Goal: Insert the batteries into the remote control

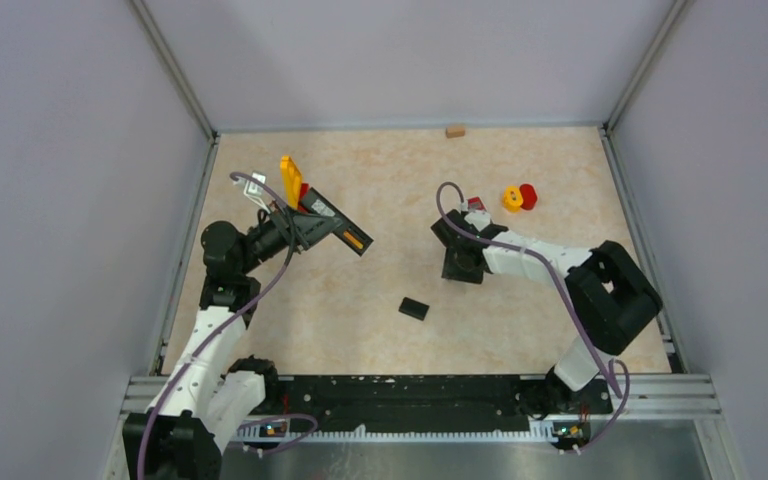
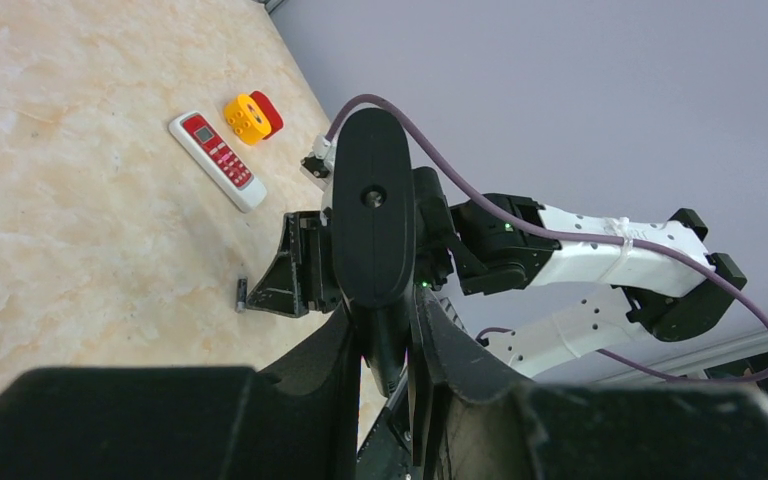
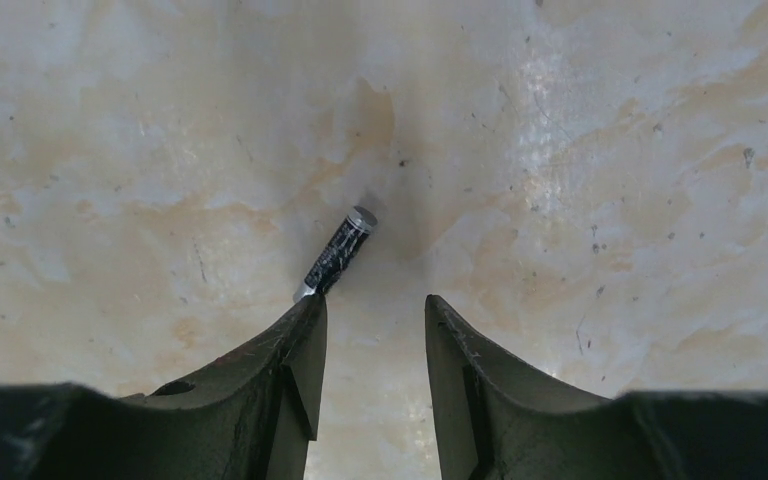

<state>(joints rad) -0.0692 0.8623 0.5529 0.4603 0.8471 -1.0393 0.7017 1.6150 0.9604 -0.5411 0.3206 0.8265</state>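
My left gripper (image 1: 295, 225) is shut on a black remote (image 1: 335, 228) and holds it tilted above the table, its back facing up. An orange battery (image 1: 353, 240) shows in its open compartment. In the left wrist view the remote (image 2: 372, 210) stands up between my fingers (image 2: 325, 370). My right gripper (image 1: 460, 265) points down at the table, open and empty (image 3: 375, 310). A dark battery (image 3: 337, 252) lies on the table just beyond its left fingertip (image 3: 305, 330), outside the gap. The same battery shows in the left wrist view (image 2: 242, 293).
A small black cover (image 1: 413, 308) lies at mid-table. A white remote with a red face (image 2: 218, 158) lies by a yellow block (image 1: 512, 198) and a red block (image 1: 528, 195). A yellow and red object (image 1: 290, 172) stands behind my left gripper. A wooden block (image 1: 455, 130) sits by the back wall.
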